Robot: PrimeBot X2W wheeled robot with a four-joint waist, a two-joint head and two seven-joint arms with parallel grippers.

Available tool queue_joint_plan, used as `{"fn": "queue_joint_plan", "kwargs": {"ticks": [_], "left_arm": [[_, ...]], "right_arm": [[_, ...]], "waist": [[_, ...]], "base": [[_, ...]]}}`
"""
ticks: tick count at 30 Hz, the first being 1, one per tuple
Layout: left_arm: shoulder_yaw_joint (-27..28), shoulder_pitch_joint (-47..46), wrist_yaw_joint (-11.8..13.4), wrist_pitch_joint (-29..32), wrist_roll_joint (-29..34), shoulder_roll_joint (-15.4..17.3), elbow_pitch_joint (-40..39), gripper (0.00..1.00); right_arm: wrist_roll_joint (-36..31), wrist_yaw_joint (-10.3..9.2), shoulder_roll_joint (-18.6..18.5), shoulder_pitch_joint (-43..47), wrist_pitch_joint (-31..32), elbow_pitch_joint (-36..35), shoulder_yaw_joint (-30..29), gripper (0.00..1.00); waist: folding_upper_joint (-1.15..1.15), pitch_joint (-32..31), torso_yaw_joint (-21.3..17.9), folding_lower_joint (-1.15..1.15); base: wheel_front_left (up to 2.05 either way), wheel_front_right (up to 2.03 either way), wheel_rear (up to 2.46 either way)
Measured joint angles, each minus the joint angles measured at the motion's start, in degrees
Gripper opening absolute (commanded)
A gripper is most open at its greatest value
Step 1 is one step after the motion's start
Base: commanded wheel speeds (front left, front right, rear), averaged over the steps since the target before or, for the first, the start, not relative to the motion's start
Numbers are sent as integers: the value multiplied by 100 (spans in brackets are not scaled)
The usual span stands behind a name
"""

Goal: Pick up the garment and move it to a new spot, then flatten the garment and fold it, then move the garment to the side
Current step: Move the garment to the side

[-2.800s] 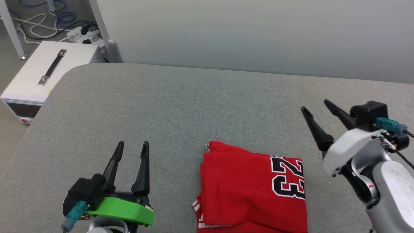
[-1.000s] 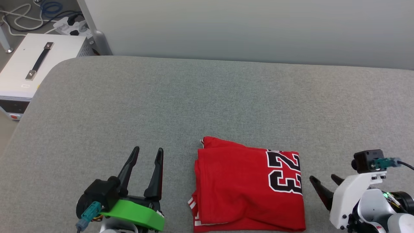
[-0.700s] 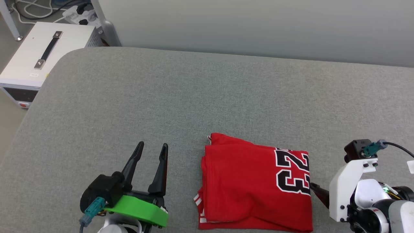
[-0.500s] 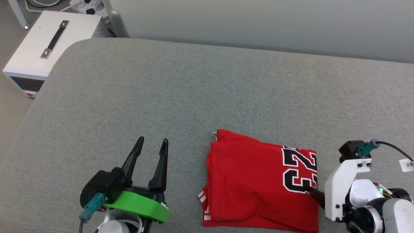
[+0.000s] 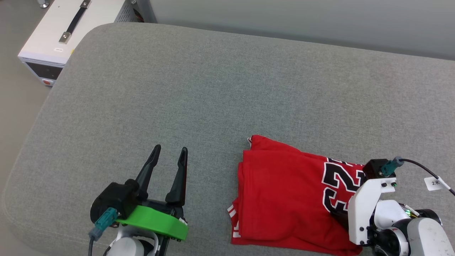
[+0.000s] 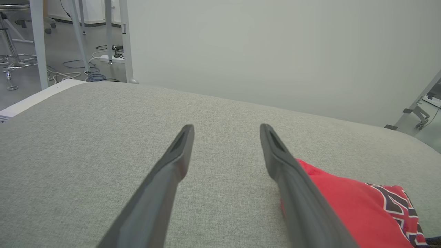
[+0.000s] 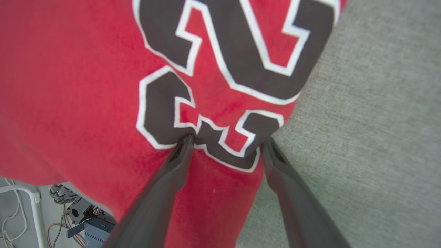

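The red shirt (image 5: pixel 284 199) lies folded into a rough rectangle on the grey cloth-covered bench (image 5: pixel 177 89), close to the near edge and toward the robot's right. Its black-and-white numerals (image 5: pixel 337 185) sit at the right end of the fold, and a bit of white striped trim (image 5: pixel 233 213) peeks out at the lower left corner.

The right claw (image 7: pixel 228 139) is down on that right end with its jaws spread wide and nothing pinched between them. In the right wrist view, one fingertip (image 7: pixel 186 141) presses into the lower numeral. The other fingertip (image 7: pixel 270 146) sits right at the shirt's edge, where red cloth meets grey bench. The fabric between the two tips bulges up slightly.

The left claw (image 5: pixel 170 149) is off to the left of the shirt, apart from it, and is also released and empty. In the left wrist view its fingers point across bare bench, with the shirt beside the right finger.

A white box with a black handle (image 5: pixel 71 28) stands on the floor past the bench's far left corner.
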Motion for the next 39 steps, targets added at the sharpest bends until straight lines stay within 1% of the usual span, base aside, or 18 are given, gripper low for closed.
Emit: {"fn": "queue_joint_plan", "kwargs": {"ticks": [1,2,8,10,13,16,22,25,29,32,34,39], "left_arm": [[-1,-2,0,0,0,0,2,100],[0,-6,0,0,0,1,5,100],[9,-35,0,0,-1,-2,16,100],[-1,-35,0,0,-1,-4,16,100],[-18,-33,0,0,-8,-1,10,100],[-57,-33,0,0,-14,5,-3,100],[-267,-101,0,0,-14,84,-54,100],[-438,-208,0,0,-11,123,-99,100],[-670,-398,0,0,1,169,-168,100],[-825,-573,0,0,4,252,-213,100],[-931,-686,0,0,22,321,-249,100],[-1109,-968,0,0,102,492,-403,100]], "right_arm": [[2,0,-9,0,-41,47,48,4],[13,0,-11,0,-87,86,79,0],[111,0,-140,-41,-397,234,300,0],[141,1,-338,-99,-653,179,523,0],[132,5,-636,-154,-822,44,846,0],[87,5,-1096,-299,-928,-160,1172,0],[76,5,-2272,-771,-953,-533,1722,0],[78,5,-2876,-1038,-1011,-572,1934,0],[140,5,-3527,-1343,-1149,-495,2059,0],[144,5,-3918,-1543,-1346,-297,2111,0],[157,5,-4114,-1653,-1527,-119,2116,0],[137,5,-4430,-1980,-1993,447,2075,0]], "waist": [[0,8,7,0],[0,11,5,0],[0,-29,-65,0],[0,-62,-131,0],[0,-88,-229,0],[0,-98,-363,0],[0,-39,-759,1],[0,37,-989,0],[0,184,-1315,0],[0,340,-1535,0],[0,467,-1655,0],[0,858,-1945,1]], "base": [[0,0,0],[0,0,0],[0,0,0],[0,0,0],[0,0,0],[0,0,0],[0,0,0],[0,0,0],[0,0,0],[0,0,0],[0,0,0],[0,0,0]]}}
